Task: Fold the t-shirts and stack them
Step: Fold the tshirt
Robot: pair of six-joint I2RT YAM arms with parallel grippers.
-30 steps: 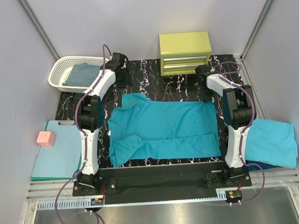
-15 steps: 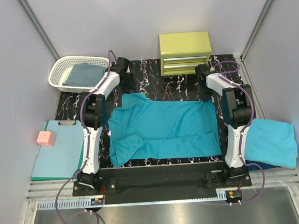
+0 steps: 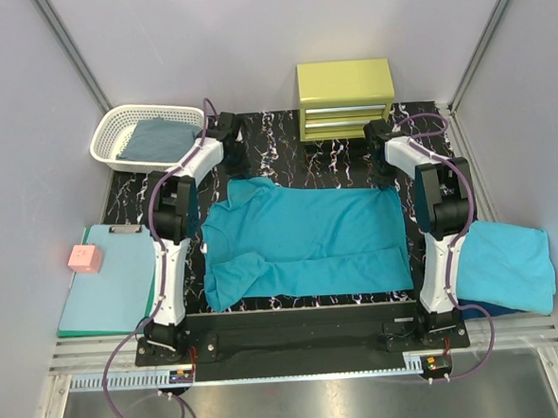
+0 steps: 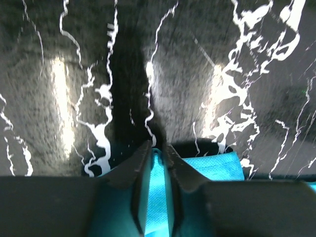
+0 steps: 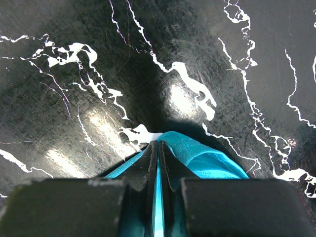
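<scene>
Left gripper (image 4: 157, 148) and right gripper (image 5: 158, 144) each pinch a far corner of the teal shirt (image 3: 304, 236) — it lies spread between them, long axis jaw to jaw, neck toward the left one. A chest (image 3: 345, 99) stands beyond, a basket (image 3: 150, 109) outside the left jaws; both arms stretch forward, wrists low.

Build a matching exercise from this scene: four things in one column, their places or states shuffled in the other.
1. white basket
2. yellow-green drawer chest
3. pink block
4. teal t-shirt

A. sitting on the mint-green clipboard
B. spread on the black marbled mat
C. holding a grey-blue cloth
D. far centre, drawers shut

Pairs: 1-C, 2-D, 3-A, 4-B
</scene>
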